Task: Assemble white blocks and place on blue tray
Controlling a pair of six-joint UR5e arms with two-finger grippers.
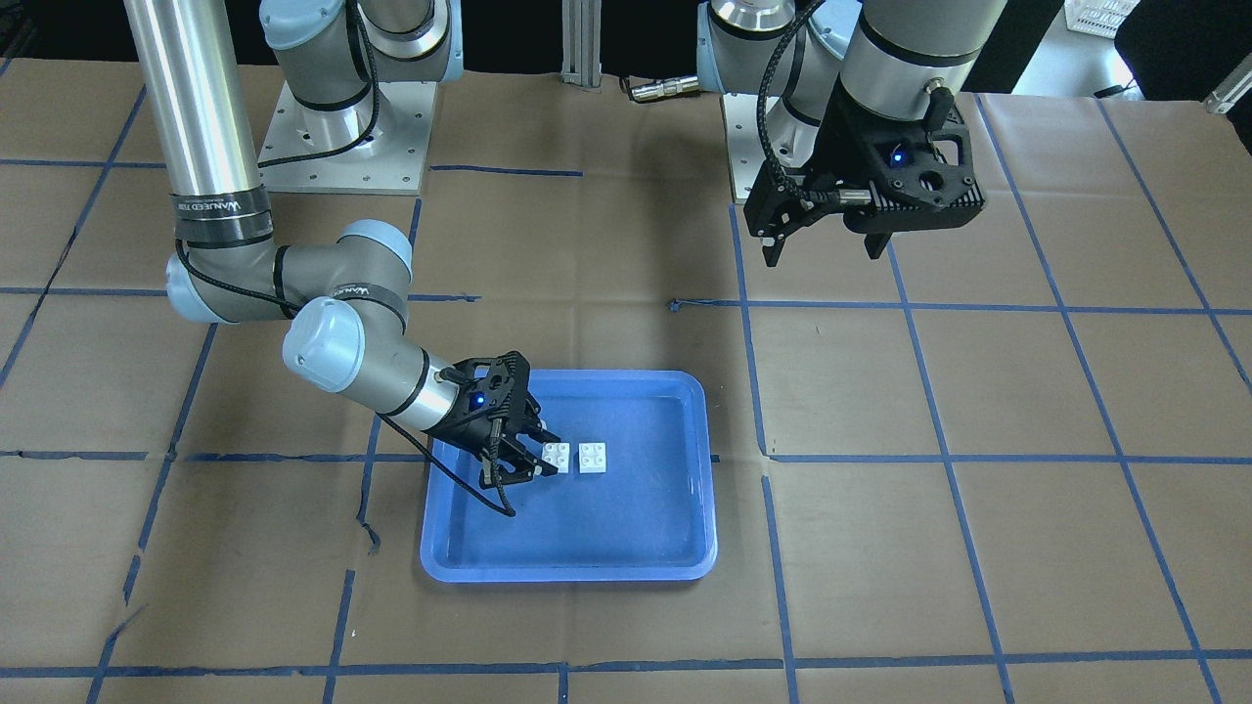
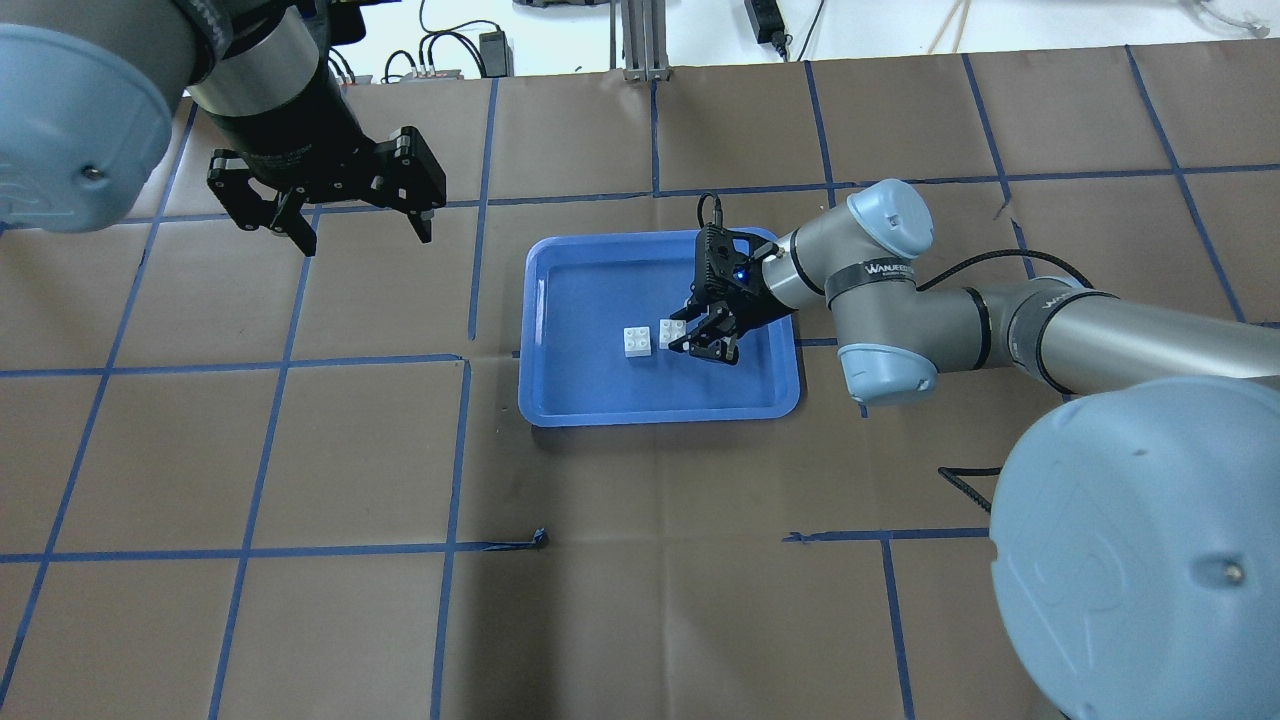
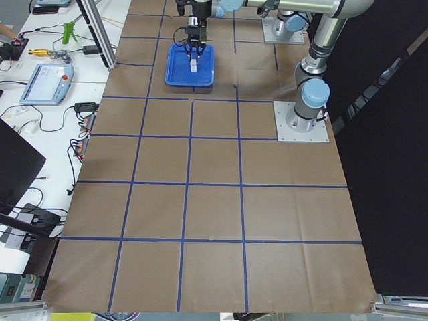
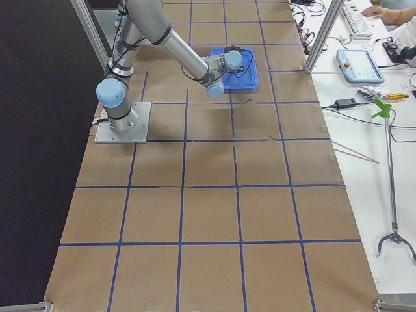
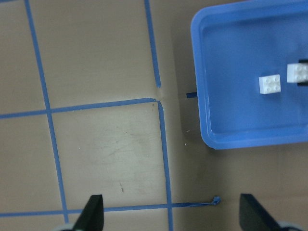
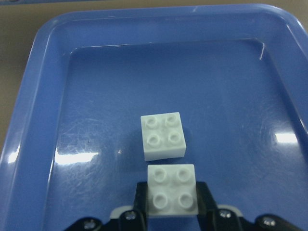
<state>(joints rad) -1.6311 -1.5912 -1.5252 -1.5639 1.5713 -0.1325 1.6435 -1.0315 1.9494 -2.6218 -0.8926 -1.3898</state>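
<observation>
Surface: we see brown paper [image 2: 640, 600] crossed by blue tape lines [image 2: 474, 260], with the blue tray [image 2: 532, 330] lying flat near its middle.
Right hand [image 1: 535, 453]: it reaches low inside the blue tray. Its two fingers press against opposite sides of the first white block [image 6: 172, 191], so we read it as clamped on that block.
First white block: it sits studs up near the tray's centre. We cannot tell whether it rests on the tray floor or hangs just above it.
Second white block [image 6: 162, 136]: it lies studs up on the tray floor, just beside the first, with a narrow gap between them. The two are not joined.
Left hand [image 2: 365, 238]: it hangs above the surface, well apart from the tray and on the side away from the right arm. Its fingers are spread wide and hold nothing.
</observation>
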